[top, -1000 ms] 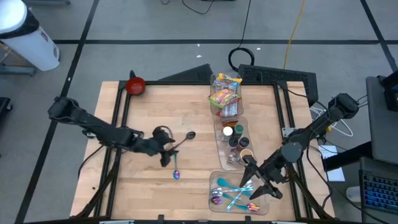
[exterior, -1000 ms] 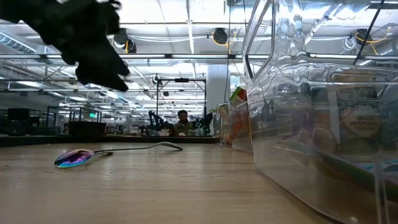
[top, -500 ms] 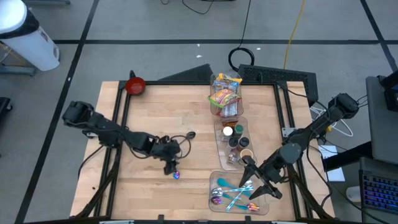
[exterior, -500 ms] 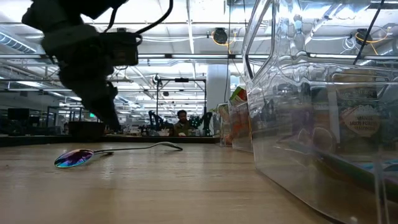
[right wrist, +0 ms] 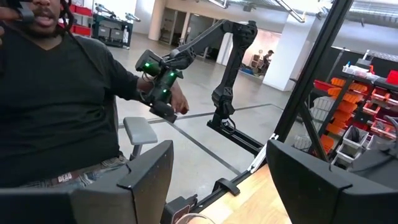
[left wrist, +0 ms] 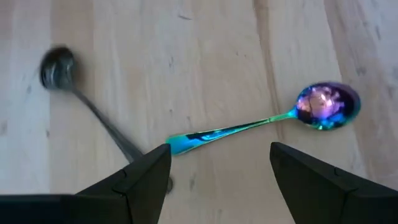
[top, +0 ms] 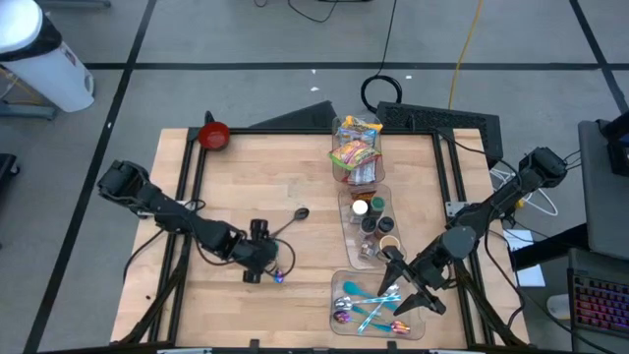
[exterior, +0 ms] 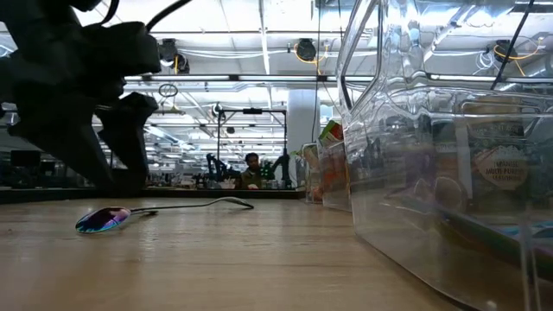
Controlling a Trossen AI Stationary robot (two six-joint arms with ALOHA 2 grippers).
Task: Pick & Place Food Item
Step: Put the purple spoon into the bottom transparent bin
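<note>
Wooden and pale, the worktop [top: 226, 167] carries three clear plastic bins down its right side. Nearest the front edge, the first bin [top: 339, 313] holds a heap of iridescent cutlery, too tangled to count; the right pincer [top: 411, 291] hangs over this bin's right end with its two fingers spread and nothing between them. To the left, the left pincer [top: 257, 264] sits low over the boards, its fingers [left wrist: 134, 180] parted and empty, straddling the handle end of one rainbow-coloured metal spoon [left wrist: 273, 117] that lies flat on the wood. One dull grey spoon [left wrist: 81, 93] lies beside it, its handle meeting the rainbow handle. Farther back, the second bin [top: 346, 218] holds small jars, and the third bin [top: 356, 147] holds bright snack packets. One red bowl [top: 213, 135] stands at the far left corner.
</note>
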